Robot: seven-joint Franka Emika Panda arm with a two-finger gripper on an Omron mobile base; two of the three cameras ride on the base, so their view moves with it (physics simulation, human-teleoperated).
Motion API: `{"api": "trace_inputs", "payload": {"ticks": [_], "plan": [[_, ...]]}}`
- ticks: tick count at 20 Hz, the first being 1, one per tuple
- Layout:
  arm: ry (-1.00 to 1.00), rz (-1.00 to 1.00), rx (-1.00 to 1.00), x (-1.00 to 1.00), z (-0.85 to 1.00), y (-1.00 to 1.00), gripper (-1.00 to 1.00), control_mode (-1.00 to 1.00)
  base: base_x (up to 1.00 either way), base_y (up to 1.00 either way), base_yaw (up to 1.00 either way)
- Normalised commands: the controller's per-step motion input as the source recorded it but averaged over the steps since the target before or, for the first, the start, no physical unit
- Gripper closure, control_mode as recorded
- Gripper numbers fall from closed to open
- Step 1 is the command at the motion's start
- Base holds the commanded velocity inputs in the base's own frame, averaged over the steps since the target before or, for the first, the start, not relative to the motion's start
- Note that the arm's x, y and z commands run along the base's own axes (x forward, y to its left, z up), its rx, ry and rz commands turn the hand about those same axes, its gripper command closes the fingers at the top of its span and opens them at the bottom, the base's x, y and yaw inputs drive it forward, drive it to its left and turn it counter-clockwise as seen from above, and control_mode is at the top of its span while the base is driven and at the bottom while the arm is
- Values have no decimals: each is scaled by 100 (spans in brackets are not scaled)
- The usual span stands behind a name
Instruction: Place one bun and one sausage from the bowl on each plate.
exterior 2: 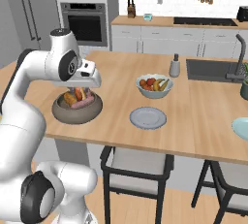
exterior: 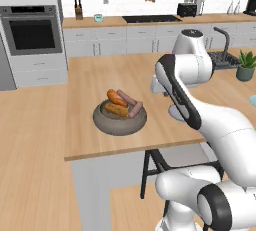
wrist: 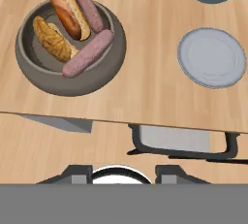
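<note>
The bowl (wrist: pixel 29 68) looks matt and stone-like, speckled inside; the 2 sausages (wrist: pixel 87 53) grainy; the tan bun (wrist: pixel 51 39) rough-crusted; the counter (wrist: pixel 145 87) pale wood; the plate (wrist: pixel 211 57) smooth, satin.

Glossy white arm (exterior: pixel 210 125), dark rounded joints

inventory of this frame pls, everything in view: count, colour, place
buns: 2, one orange, one golden-tan, in the dark bowl
sausages: 2, pinkish-brown, in the dark bowl
bowl: 1, dark grey-brown, near the island's front edge
plate: 1 whole, pale blue-grey, bare, beside the bowl; a second plate's rim at the picture's edge
fruit bowl: 1, pale, mixed fruit, behind the plate
shaker: 1, grey, by the sink
stools: dark frames, under the island
gripper: 1, high up, to the side of the dark bowl, empty
</note>
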Motion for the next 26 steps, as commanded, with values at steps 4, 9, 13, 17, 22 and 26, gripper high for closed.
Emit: {"api": "trace_inputs", "payload": {"ticks": [4,9,13,17,22,26], "plan": [[0,3,0,44,-19,69,-100,-100,0,0,0],[12,0,-4,98,-68,99,-100,-100,0,0,0],[28,-16,-2,100,-30,10,-100,-100,0,0,0],[28,-14,0,93,-37,0,-100,-100,0,0,0],[3,-2,6,46,-83,0,-100,-100,0,0,0],[0,-5,4,10,-44,-8,-100,-100,0,0,0]]}}
